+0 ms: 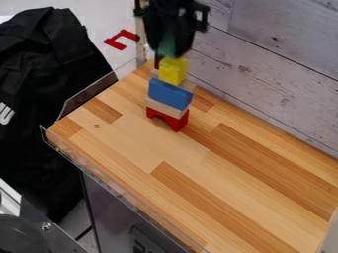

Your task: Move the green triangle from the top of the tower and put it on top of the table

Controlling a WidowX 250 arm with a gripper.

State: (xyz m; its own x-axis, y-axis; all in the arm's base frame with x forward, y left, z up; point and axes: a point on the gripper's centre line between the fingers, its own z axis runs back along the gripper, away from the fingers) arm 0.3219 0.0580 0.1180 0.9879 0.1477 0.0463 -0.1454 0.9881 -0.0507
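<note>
At the claw (171, 48), I observe the green triangle (167, 45) apex upward, long axis near vertical; I cannot tell the claw's grip state.

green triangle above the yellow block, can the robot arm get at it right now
Probably yes: the tool is right at the green triangle, which is uppermost, above the yellow block, so no block seems to bar the way.

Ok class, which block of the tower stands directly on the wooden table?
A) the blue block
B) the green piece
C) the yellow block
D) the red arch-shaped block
D: the red arch-shaped block has its feet on the table, while the blue block and yellow block sit higher up.
</note>
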